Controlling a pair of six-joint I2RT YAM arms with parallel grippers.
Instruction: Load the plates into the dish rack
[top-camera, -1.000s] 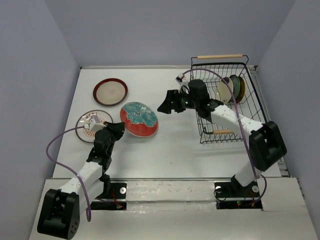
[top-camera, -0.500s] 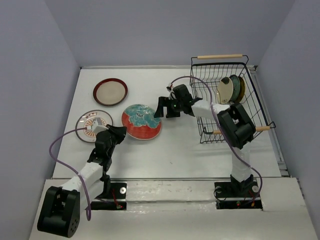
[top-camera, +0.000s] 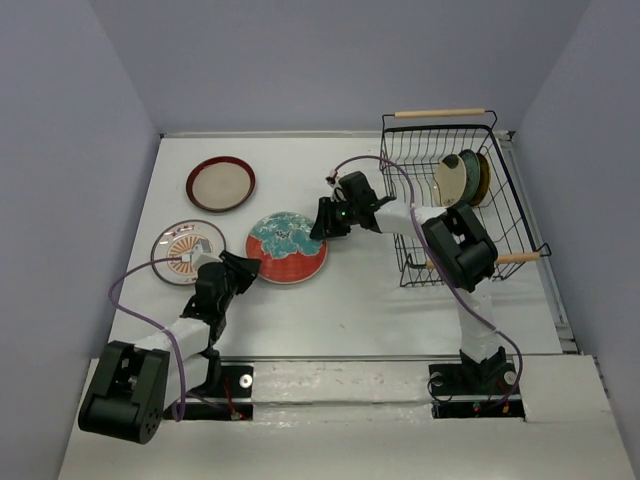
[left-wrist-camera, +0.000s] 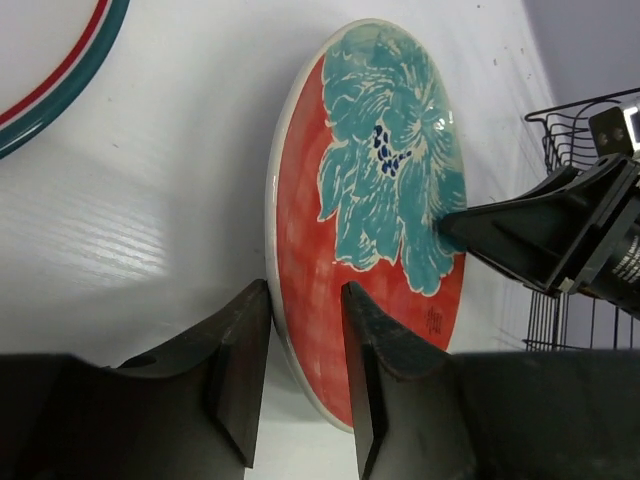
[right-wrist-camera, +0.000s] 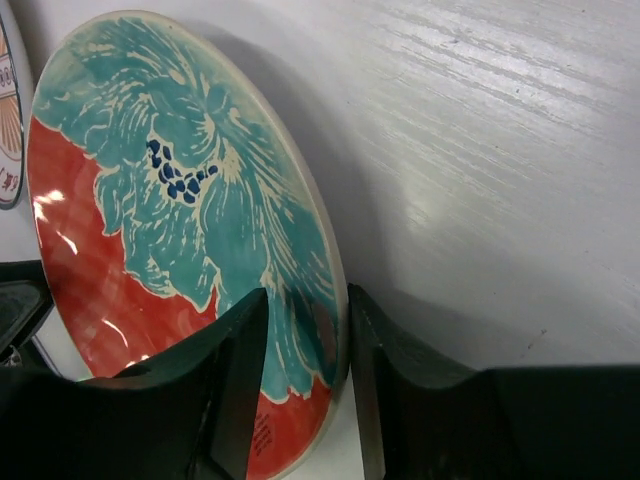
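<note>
The red-and-teal floral plate (top-camera: 288, 245) (left-wrist-camera: 380, 180) (right-wrist-camera: 170, 180) is in the middle of the table, between my two grippers. My left gripper (top-camera: 245, 268) (left-wrist-camera: 305, 290) straddles its near-left rim, open, with bare table showing between one finger and the rim. My right gripper (top-camera: 320, 222) (right-wrist-camera: 308, 295) straddles the far-right rim with narrowed jaws and a gap still on the plate's face side. That rim casts a shadow on the table. The black wire dish rack (top-camera: 420, 262) stands at the right with a cream plate (top-camera: 450, 182) and darker plates (top-camera: 476, 176) upright inside.
A red-rimmed beige plate (top-camera: 220, 184) lies at the back left. A white plate with an orange pattern (top-camera: 180, 246) lies just left of my left gripper; its edge (left-wrist-camera: 60, 70) shows in the right wrist view. Grey walls close off the table on three sides.
The left gripper carried the floral plate to the right, then loosened its jaws. The right arm came down to the plate's right rim and narrowed its wide jaws around it.
</note>
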